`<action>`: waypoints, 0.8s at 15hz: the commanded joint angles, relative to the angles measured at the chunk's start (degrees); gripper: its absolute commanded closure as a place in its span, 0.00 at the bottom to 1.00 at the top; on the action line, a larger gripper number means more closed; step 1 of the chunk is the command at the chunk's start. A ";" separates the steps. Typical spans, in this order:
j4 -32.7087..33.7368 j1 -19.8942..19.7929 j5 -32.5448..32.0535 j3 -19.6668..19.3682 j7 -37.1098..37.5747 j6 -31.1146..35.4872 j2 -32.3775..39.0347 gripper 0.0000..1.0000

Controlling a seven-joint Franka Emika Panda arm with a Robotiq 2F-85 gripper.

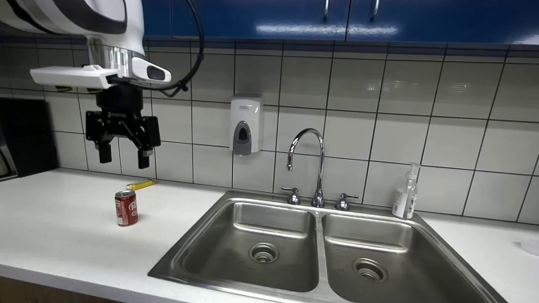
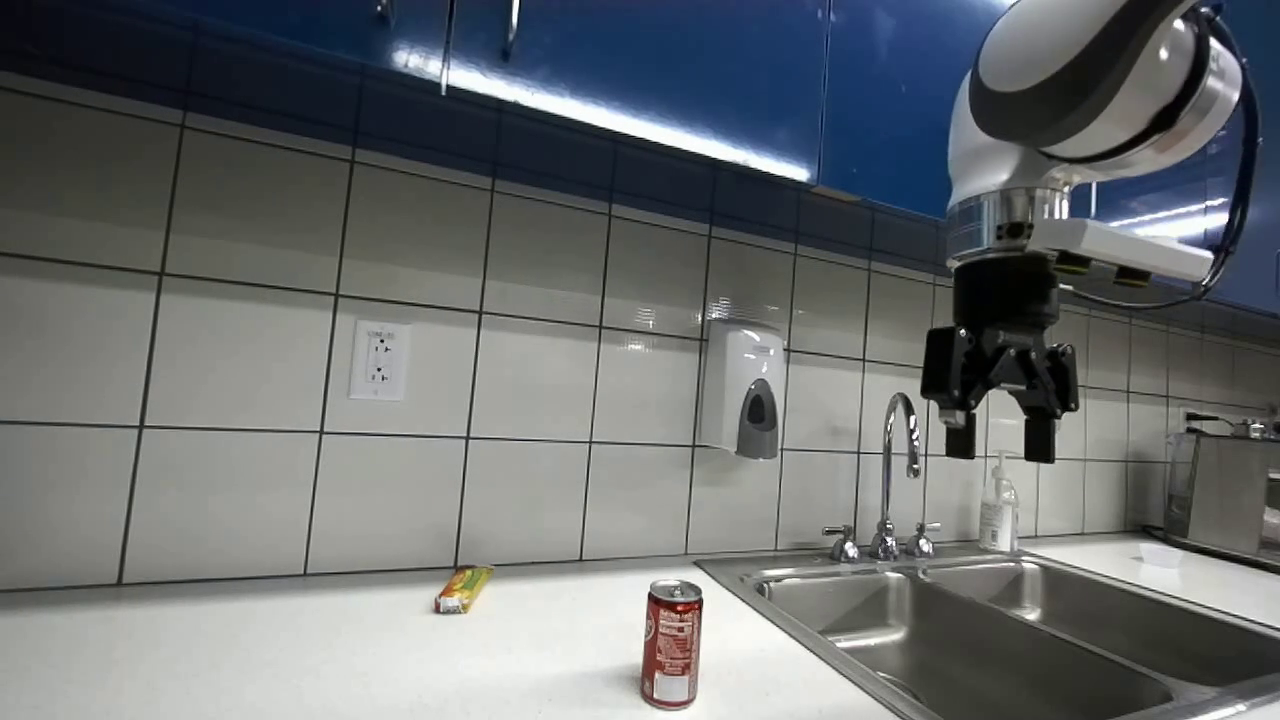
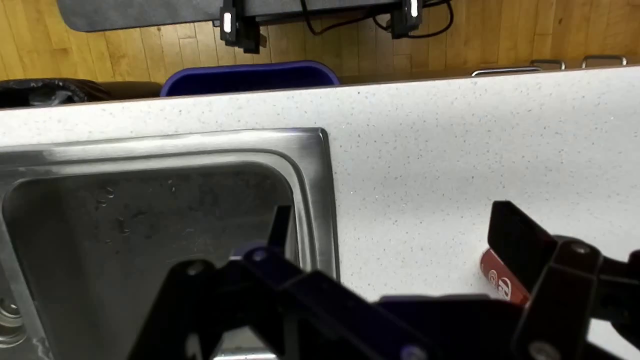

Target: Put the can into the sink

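The red can [image 1: 126, 209] stands upright on the white counter, left of the sink [image 1: 320, 256]. In an exterior view, the can [image 2: 672, 645] also stands beside the sink [image 2: 950, 640]. My gripper [image 1: 124, 158] is open and empty, pointing down well above the counter. It also shows open in an exterior view [image 2: 1000, 440]. In the wrist view, the gripper's fingers [image 3: 392, 215] are wide apart. The can [image 3: 502, 280] is partly hidden behind the right finger, and the sink [image 3: 310, 150] lies at left. Nothing touches the can.
A yellow packet [image 1: 141, 184] lies behind the can near the tiled wall. A white soap dispenser [image 1: 246, 126] hangs on the wall. The curved faucet [image 1: 321, 168] rises behind the sink. A clear pump bottle [image 1: 406, 195] stands at its back corner. Blue cabinets [image 1: 252, 19] hang above.
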 commanded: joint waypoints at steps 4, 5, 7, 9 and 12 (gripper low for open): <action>2.13 2.28 0.41 0.26 -4.11 9.33 13.39 0.00; 2.41 2.58 0.38 0.45 -4.58 10.71 15.15 0.00; 3.22 3.25 0.56 0.68 -5.38 13.24 18.42 0.00; 4.37 4.01 0.62 0.99 -6.18 15.41 21.37 0.00; 6.92 4.87 0.87 1.58 -6.79 17.87 25.49 0.00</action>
